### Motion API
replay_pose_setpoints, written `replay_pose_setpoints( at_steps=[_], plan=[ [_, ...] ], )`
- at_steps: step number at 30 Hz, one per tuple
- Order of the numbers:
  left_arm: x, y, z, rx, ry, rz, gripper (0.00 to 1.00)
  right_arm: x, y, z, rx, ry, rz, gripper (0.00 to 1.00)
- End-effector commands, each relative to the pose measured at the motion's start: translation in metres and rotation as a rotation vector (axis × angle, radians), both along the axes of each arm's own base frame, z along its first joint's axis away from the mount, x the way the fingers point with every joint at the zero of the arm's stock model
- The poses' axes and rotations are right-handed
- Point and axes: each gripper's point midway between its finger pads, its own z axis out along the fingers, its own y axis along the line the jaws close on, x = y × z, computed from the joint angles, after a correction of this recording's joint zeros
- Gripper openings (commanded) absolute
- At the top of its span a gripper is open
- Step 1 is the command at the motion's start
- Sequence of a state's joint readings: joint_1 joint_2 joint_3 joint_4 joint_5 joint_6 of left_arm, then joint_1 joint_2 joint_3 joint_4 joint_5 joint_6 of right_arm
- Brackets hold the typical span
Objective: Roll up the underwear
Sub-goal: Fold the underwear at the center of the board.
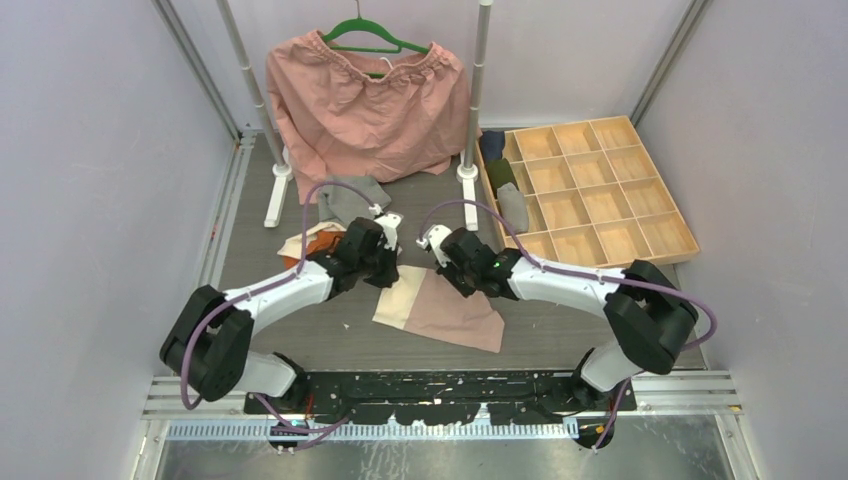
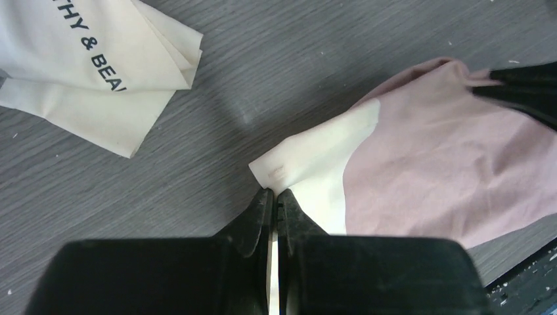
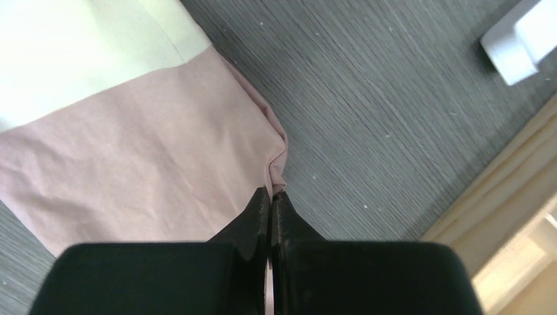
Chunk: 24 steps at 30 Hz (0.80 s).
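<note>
On the table, pinching the flat underwear by its far edge, with left gripper clamped on cream and right gripper on pink; light, limp, probably best handled by edges.

pale lilac walls enclose a grey wood-grain table.

**Pinched along the edge**

So the right gripper has its black fingers squeezed together on an edge fold of the underwear, dusty pink with a cream band, lying to the left on the grey table. Wooden tray on the right, white block farther off.
</note>
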<state>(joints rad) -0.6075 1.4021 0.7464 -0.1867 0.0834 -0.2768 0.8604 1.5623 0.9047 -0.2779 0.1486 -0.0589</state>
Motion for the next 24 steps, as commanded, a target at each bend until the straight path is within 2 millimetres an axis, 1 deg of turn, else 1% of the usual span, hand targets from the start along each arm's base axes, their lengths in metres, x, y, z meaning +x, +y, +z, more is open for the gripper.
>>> replay_pose_setpoints(
  at_steps=[1,5,9,12,15,19,24],
  plan=[
    [0.007,-0.006,0.019,-0.087,-0.141,-0.031,0.01,0.014,-0.007,0.033,0.007,-0.185,0.059,0.01],
    [0.007,0.008,0.019,-0.056,-0.186,0.004,0.01,0.002,-0.007,0.040,0.035,-0.189,0.102,0.01],
    [0.005,0.008,0.021,-0.056,-0.189,-0.007,0.01,-0.011,-0.011,0.040,0.012,-0.140,0.125,0.01],
    [-0.001,0.004,0.019,-0.069,-0.169,-0.048,0.01,-0.021,-0.016,0.033,-0.033,-0.122,0.165,0.01],
    [-0.005,0.006,0.014,-0.055,-0.152,-0.052,0.01,-0.036,-0.018,0.025,-0.091,-0.126,0.248,0.01],
    [-0.006,0.010,0.014,-0.036,-0.159,-0.053,0.01,-0.052,-0.013,0.021,-0.110,-0.146,0.294,0.01],
    [-0.015,0.006,0.021,-0.074,-0.149,-0.083,0.01,-0.074,-0.007,0.016,-0.110,-0.173,0.352,0.01]
  ],
)
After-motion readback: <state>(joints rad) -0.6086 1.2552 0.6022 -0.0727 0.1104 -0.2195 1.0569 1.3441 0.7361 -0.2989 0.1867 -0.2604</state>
